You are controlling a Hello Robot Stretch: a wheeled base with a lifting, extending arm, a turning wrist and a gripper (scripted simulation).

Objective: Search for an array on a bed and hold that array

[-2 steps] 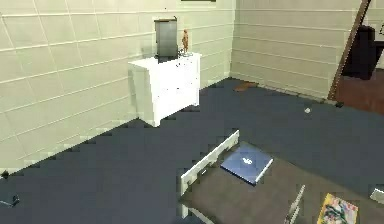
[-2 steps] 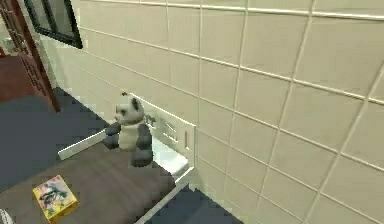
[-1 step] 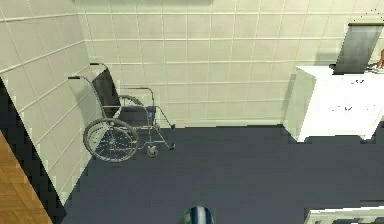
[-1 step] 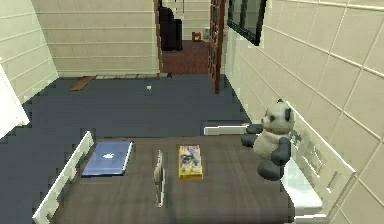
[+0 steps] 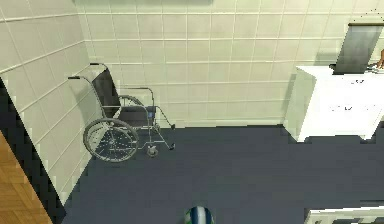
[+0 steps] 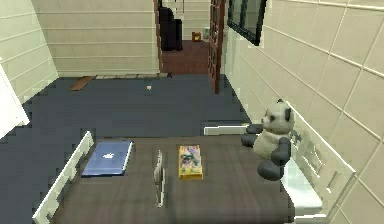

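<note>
Even, diffuse light on pale tiled walls (image 5: 220,70); faint shadow beneath the grey-framed wheelchair (image 5: 128,113); room beyond the open doorway (image 6: 180,35) dim.

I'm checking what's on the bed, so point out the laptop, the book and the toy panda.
laptop (image 6: 108,158), arm side view, middle of its flat blue top.
book (image 6: 190,161), arm side view, middle of its yellow cover.
toy panda (image 6: 270,140), arm side view, its pale belly.

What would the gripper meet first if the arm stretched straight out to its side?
Probably the bed, which lies close along that side. Over its brown cover, the yellow book lies nearest that line, with dark floor beyond. Height cannot be judged, so the arm might pass above the book.
</note>
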